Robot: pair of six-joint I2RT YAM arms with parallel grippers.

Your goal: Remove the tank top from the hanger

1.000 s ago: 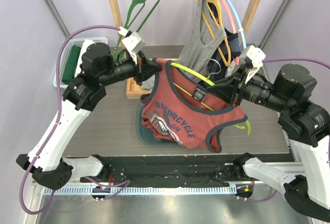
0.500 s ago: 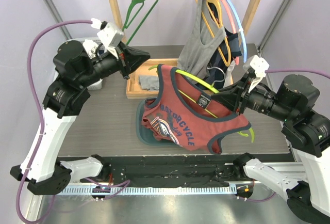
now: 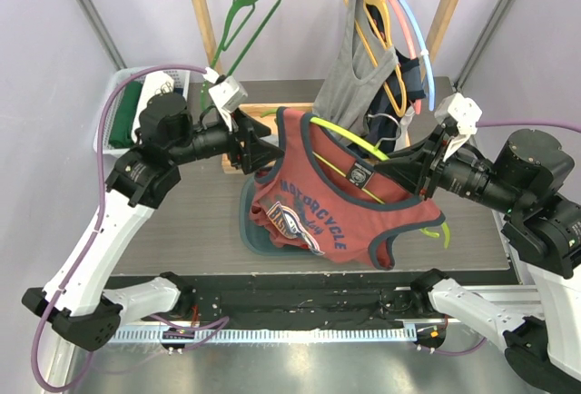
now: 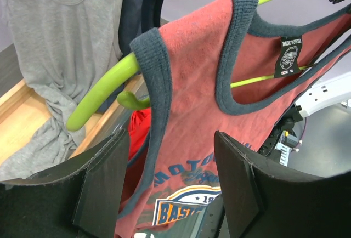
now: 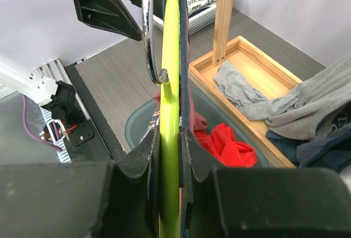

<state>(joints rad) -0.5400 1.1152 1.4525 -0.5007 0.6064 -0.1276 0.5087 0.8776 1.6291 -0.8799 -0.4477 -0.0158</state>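
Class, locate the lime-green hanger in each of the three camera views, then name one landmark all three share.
Top external: the lime-green hanger runs diagonally through the picture's middle, inside the red tank top.
Left wrist: the hanger pokes out at left centre; another stretch crosses the top right.
Right wrist: the hanger stands edge-on, a vertical strip at centre.
Shared landmark: the grey tank top, visible in all three.

Bright, even light; wrist foregrounds slightly blurred.
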